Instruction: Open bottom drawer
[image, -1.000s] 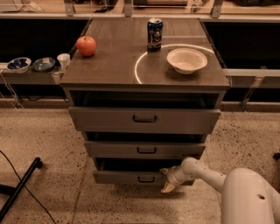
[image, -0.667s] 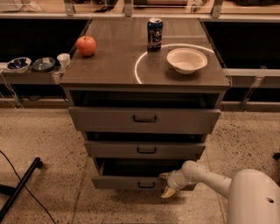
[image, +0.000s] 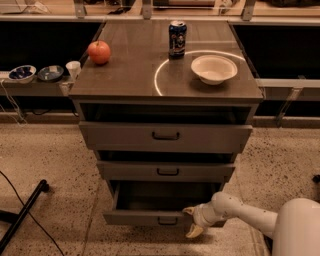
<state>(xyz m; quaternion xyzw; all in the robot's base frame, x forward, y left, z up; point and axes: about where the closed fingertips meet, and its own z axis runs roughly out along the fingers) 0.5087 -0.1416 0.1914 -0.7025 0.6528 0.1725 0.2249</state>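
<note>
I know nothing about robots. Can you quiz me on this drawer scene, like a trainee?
1. True or false: the bottom drawer is pulled out farther than the middle drawer.
2. The gripper is: A) at the top drawer; B) at the bottom drawer's front, right of its handle; C) at the middle drawer.
3. Which fruit sits on the cabinet top?
Key: 1 true; 2 B; 3 the apple.

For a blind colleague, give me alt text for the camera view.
The slim grey bottom drawer of a three-drawer cabinet stands pulled out, the white robot gripper at its front's right end. On top: red apple, dark can, white bowl.
</note>
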